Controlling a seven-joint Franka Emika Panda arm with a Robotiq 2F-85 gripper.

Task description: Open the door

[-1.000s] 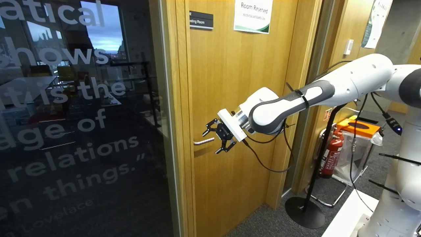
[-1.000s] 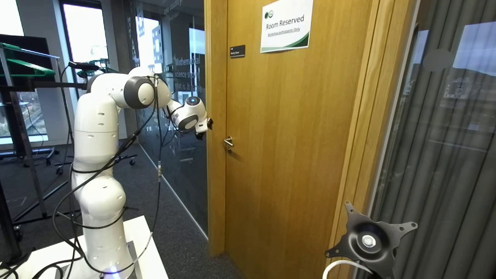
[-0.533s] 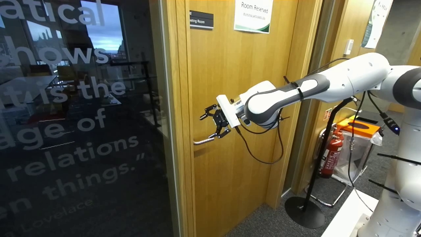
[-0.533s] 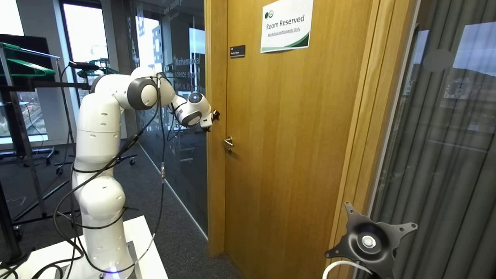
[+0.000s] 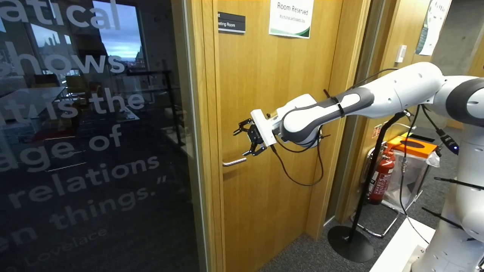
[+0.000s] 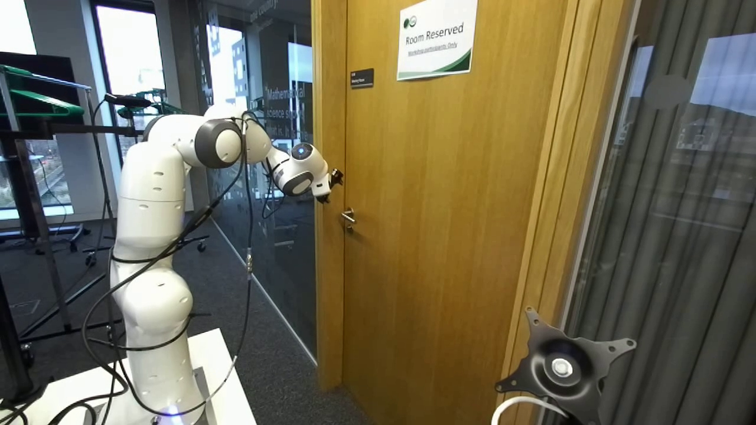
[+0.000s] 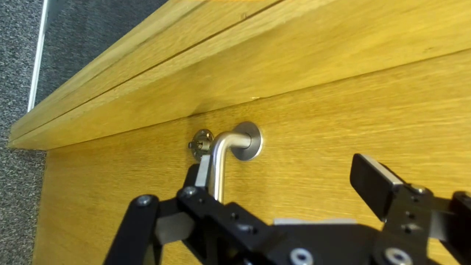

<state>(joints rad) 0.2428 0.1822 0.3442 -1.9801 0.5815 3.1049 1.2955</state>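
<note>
The claw [image 7: 285, 173] gapes wide just above the handle [image 7: 219, 165], its lower finger [image 5: 249, 152] nearest to it; whether they touch, I cannot tell. The door [image 6: 437, 236] stands closed behind the handle.

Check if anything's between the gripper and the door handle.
Nothing visible stands between the gripper and the lever handle on the door. In the wrist view, one finger partly hides the handle; contact is unclear.
</note>
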